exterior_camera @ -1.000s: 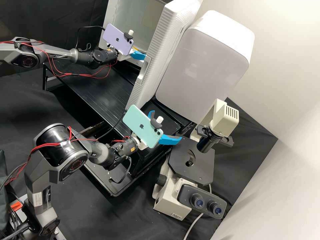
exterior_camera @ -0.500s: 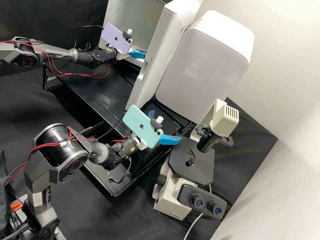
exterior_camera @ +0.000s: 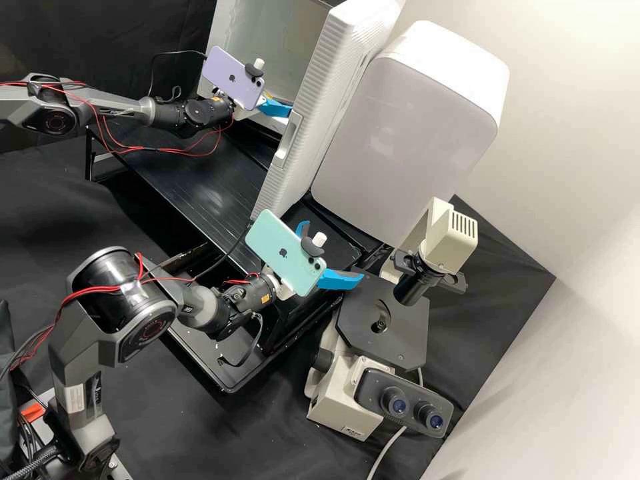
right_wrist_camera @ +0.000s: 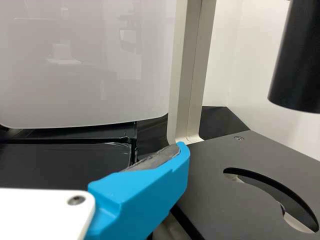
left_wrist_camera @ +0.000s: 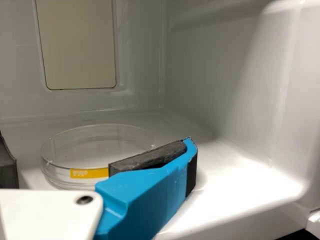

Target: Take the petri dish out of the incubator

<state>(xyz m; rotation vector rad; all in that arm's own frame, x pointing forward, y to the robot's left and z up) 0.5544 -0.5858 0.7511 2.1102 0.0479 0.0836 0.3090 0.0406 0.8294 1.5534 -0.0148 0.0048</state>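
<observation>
Nearest, the right arm lies low over the black bench (exterior_camera: 200, 193). The right gripper (exterior_camera: 333, 253) is spread wide and empty, and one blue finger (right_wrist_camera: 150, 185) is just beside the edge of the single microscope's (exterior_camera: 373, 393) black stage (right_wrist_camera: 240, 165). Farther off, the left arm stretches level past the open door (exterior_camera: 320, 100) into the one incubator (exterior_camera: 247, 27), where the left gripper (exterior_camera: 277, 105) has its fingers parted. The one petri dish (left_wrist_camera: 95, 150) lies flat on the white floor between them, contact unclear, with bare floor to its right and the walls well apart.
</observation>
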